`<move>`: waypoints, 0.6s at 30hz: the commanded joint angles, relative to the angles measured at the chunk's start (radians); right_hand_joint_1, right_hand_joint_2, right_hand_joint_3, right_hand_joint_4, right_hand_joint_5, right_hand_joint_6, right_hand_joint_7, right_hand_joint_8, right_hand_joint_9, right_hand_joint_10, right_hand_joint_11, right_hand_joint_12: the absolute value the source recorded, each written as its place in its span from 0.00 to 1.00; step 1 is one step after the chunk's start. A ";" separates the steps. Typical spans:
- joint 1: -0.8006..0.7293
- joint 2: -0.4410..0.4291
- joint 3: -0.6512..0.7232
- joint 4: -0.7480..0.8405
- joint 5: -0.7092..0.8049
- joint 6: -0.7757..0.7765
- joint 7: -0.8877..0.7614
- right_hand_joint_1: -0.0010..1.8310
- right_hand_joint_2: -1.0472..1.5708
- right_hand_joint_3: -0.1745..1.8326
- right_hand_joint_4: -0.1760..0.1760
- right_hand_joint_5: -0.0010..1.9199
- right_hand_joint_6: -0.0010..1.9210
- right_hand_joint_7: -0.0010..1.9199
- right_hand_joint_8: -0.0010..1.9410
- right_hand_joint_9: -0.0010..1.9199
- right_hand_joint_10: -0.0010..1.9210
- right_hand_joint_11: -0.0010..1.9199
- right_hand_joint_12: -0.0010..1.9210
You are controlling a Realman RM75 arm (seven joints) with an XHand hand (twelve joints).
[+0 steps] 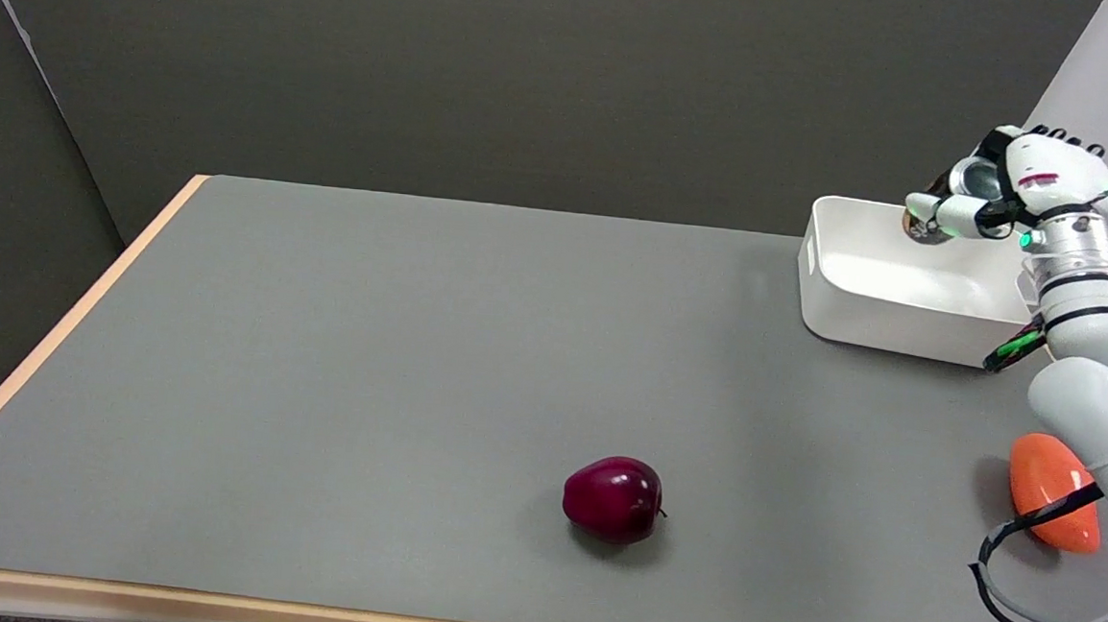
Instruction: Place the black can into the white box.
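Hand is gripping the can, fingers wrapped around it, above the box near its far wall; releasing here is risking a tumble over that rim.

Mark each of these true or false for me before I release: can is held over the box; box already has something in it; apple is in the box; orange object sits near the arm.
1. The right hand holds the black can above the white box. True.
2. The box already holds something. False: its visible inside shows nothing in it.
3. The dark red apple lies in the box. False: it rests on the grey table, well to the box's left and nearer the camera.
4. An orange object lies on the table beside the right arm. True.
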 commanded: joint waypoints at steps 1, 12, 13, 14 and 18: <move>0.091 0.076 -0.198 -0.100 0.246 -0.086 -0.027 0.27 0.62 0.54 0.70 0.10 0.22 0.19 0.23 0.15 0.43 0.07 0.70; -0.005 0.064 -0.221 -0.083 0.393 0.061 -0.024 0.16 0.59 0.52 0.57 0.00 0.03 0.00 0.00 0.00 0.07 0.00 0.48; -0.025 0.060 -0.221 -0.073 0.415 0.096 -0.024 0.17 0.59 0.52 0.56 0.00 0.03 0.00 0.00 0.00 0.06 0.00 0.47; -0.040 0.056 -0.221 -0.064 0.440 0.126 -0.023 0.17 0.59 0.52 0.56 0.00 0.04 0.00 0.00 0.00 0.05 0.00 0.44; -0.091 0.044 -0.221 -0.053 0.520 0.197 -0.019 0.17 0.58 0.52 0.57 0.00 0.04 0.00 0.00 0.00 0.03 0.00 0.41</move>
